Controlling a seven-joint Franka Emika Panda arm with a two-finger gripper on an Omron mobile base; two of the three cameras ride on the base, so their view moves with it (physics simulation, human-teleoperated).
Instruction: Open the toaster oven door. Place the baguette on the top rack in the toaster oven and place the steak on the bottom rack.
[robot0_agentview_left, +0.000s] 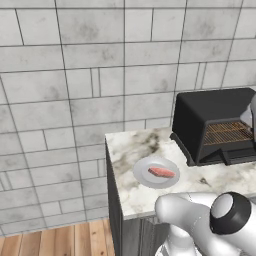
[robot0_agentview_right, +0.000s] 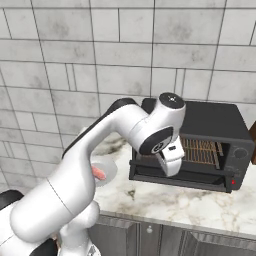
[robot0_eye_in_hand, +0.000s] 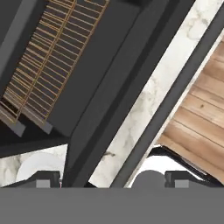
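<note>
- I see the toaster oven (robot0_agentview_left: 215, 122) standing at the back of the marble desk (robot0_agentview_left: 145, 192), against the tiled wall (robot0_agentview_left: 75, 75), toward the desk's right part in the left base view.
- The toaster oven door (robot0_agentview_right: 175, 176) is folded down flat in front of the cavity, and the copper-brown wire racks (robot0_agentview_right: 200, 151) inside are bare as far as I can see.
- In the hand view the door (robot0_eye_in_hand: 109, 74) runs diagonally across the frame, with a rack (robot0_eye_in_hand: 52, 52) beyond it and the desk's front edge and wood floor (robot0_eye_in_hand: 197, 122) to the side.
- The gripper (robot0_eye_in_hand: 111, 178) hangs above the lowered door; its fingers (robot0_eye_in_hand: 46, 179) stand wide apart at the bottom corners of the hand view, with nothing between them.
- The steak (robot0_agentview_left: 161, 173) lies on a grey plate (robot0_agentview_left: 145, 167) near the desk's left edge, in front of and to the left of the oven, well apart from it.
- I cannot make out the baguette.
</note>
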